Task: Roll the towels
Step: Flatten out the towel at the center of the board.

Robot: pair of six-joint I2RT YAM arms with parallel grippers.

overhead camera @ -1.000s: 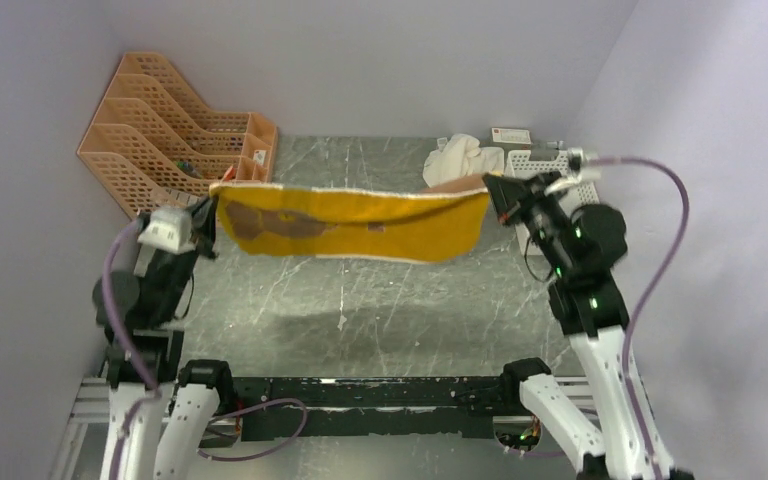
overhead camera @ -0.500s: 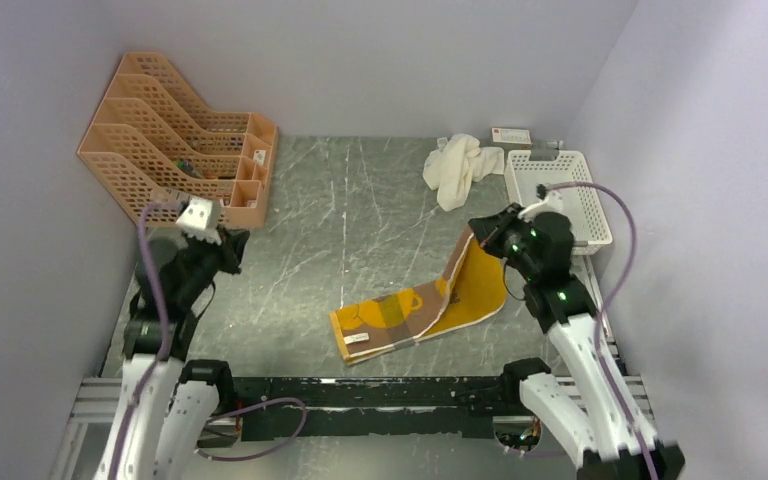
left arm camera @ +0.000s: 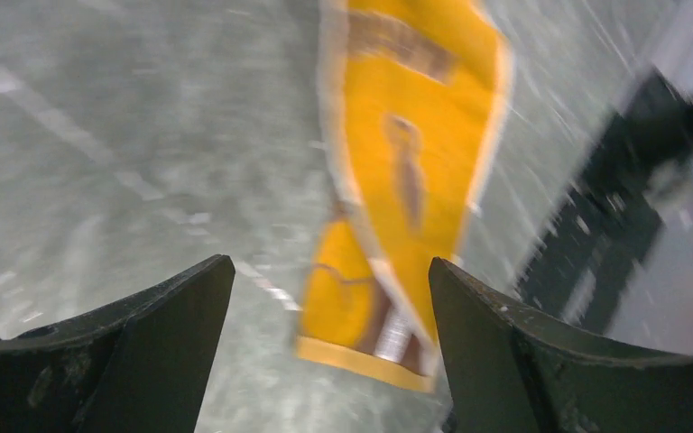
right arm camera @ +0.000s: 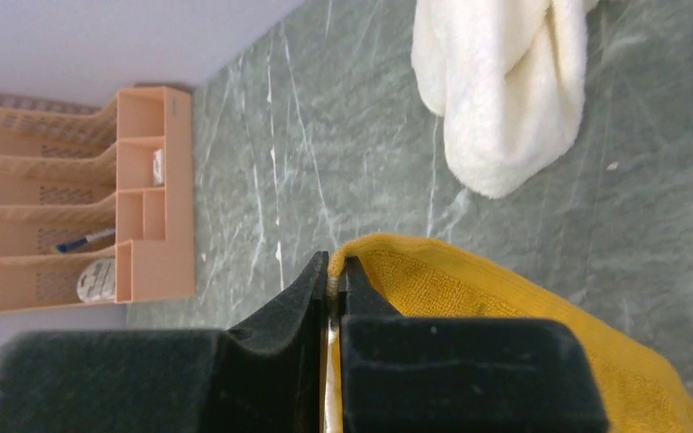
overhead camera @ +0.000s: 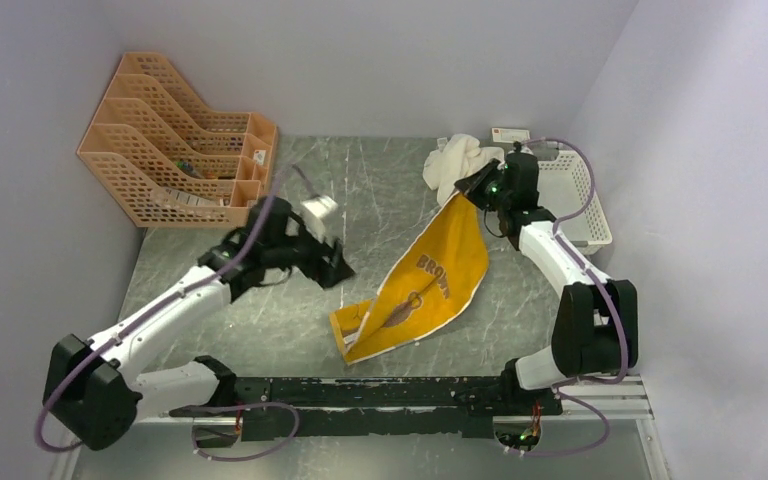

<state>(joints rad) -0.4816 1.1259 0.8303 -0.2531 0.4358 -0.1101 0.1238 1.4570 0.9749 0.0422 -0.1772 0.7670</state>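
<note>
Neither towel was rolled, so the task looked barely begun. The brown and mustard-yellow cloth towel (overhead camera: 430,280) hung at a slant. Its far corner was pinched in the closed right end effector (right arm camera: 334,269) above the grey marbled counter (overhead camera: 380,190), and its near end lay folded over on the counter by the front edge. The left end effector (overhead camera: 336,266) stood wide open and empty, just left of that towel and touching nothing. The larger cream-white cloth towel (overhead camera: 457,160) lay crumpled at the far side, just beside the white plastic mesh basket (overhead camera: 585,215). Both towels probably needed spreading flat, then rolling. The orange plastic file rack (overhead camera: 175,150) sat well apart at the far left. The basket crowded the cream-white towel.
</note>
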